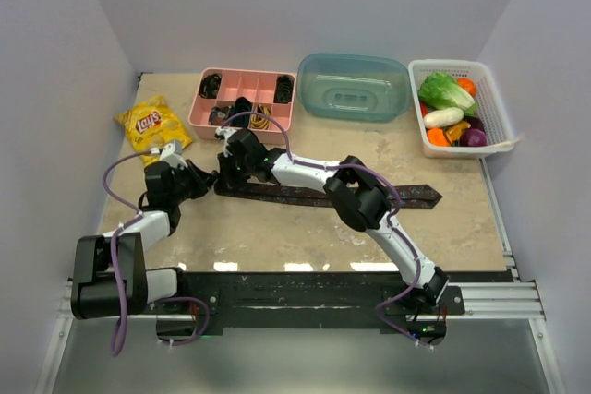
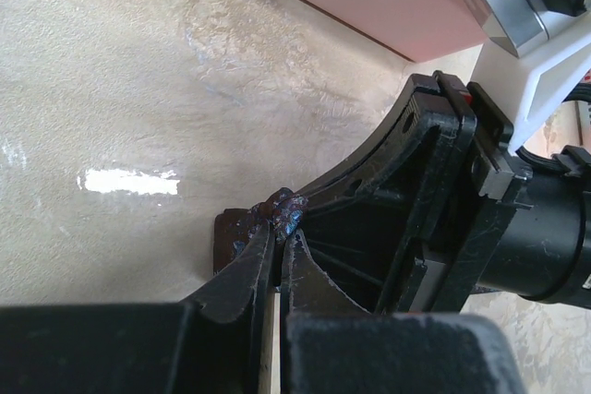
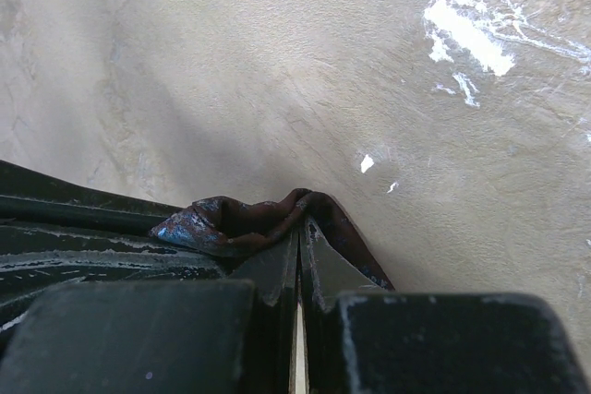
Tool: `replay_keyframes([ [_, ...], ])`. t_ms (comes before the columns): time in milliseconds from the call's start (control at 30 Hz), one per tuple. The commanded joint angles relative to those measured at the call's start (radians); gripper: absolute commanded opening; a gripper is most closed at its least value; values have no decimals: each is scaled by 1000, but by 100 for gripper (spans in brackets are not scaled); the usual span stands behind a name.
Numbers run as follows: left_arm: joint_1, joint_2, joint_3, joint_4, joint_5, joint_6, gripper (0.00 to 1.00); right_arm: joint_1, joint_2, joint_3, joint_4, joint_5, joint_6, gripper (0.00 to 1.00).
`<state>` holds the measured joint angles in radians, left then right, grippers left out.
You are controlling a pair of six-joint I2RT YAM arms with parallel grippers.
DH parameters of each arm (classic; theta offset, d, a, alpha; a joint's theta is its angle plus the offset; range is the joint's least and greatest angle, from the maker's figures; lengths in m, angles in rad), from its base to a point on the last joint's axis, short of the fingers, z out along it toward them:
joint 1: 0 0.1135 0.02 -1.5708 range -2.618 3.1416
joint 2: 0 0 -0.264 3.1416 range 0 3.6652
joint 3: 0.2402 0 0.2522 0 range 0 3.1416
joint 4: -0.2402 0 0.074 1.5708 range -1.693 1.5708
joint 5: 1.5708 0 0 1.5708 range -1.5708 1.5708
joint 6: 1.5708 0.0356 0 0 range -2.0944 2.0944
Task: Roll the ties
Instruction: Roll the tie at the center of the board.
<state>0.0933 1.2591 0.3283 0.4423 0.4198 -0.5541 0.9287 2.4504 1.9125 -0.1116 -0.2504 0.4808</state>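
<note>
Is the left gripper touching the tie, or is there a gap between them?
Touching. The left wrist view shows the left gripper closed on a bunched fold of the tie, with the fabric pinched between its fingertips.

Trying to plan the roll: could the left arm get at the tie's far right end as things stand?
Probably not. The left gripper is shut on the tie at its left end, the right arm lies across the way, and the pointed end sits far to the right.
</note>
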Motion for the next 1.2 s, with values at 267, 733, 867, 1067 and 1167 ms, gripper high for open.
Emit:
replay_keyframes([
  [267,-49,-64,124,-185,-147,101,0,7,-117,14,-120,29,-44,0],
  [733,-179,-49,158,-224,-263,126,0,-39,-280,-92,-177,128,-90,0],
  [867,-210,-14,161,-215,-273,118,0,-57,-294,-128,-177,132,-93,0],
  [1067,-241,29,152,-188,-269,112,0,-74,-292,-158,-172,138,-96,0],
  [1167,-253,48,143,-168,-260,109,0,-77,-286,-161,-171,135,-96,0],
])
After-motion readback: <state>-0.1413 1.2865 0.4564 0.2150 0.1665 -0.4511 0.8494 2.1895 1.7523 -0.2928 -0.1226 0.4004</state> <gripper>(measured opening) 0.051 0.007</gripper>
